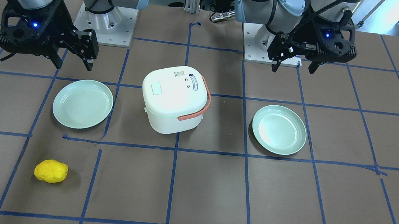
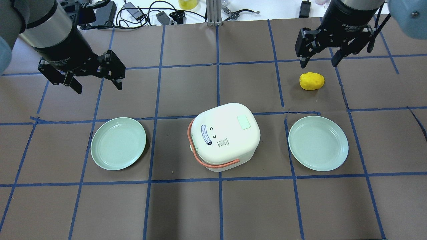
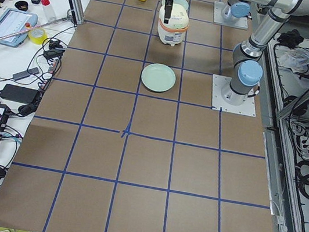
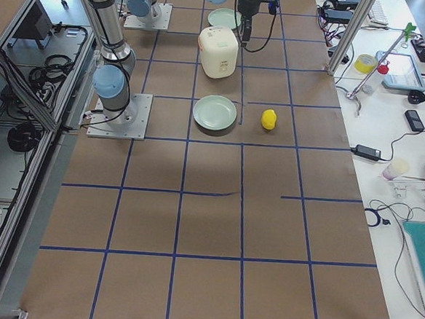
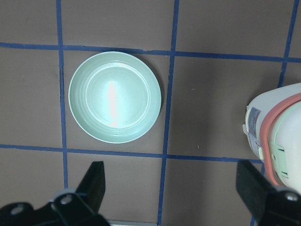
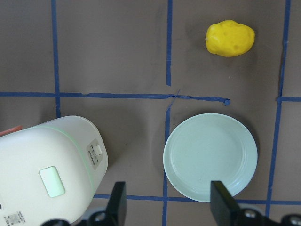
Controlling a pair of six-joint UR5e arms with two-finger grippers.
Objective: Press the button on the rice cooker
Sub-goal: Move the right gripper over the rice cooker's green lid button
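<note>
The small mint-green rectangular button (image 2: 244, 122) sits untouched; pressing is all still to do. Both the left hand (image 2: 98, 87) and the right hand (image 2: 318, 64) hang wide open and empty, well away from it.

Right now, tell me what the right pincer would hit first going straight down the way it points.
Probably the brown paper-covered table beside the pale green round plate, or that plate's near rim; depth is unclear from the right pincer's height.

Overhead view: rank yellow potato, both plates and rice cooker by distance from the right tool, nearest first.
From the right tool:
1. yellow potato, close by, robot's right.
2. right-side plate, robot's right.
3. rice cooker, table centre.
4. left-side plate, robot's left.
</note>
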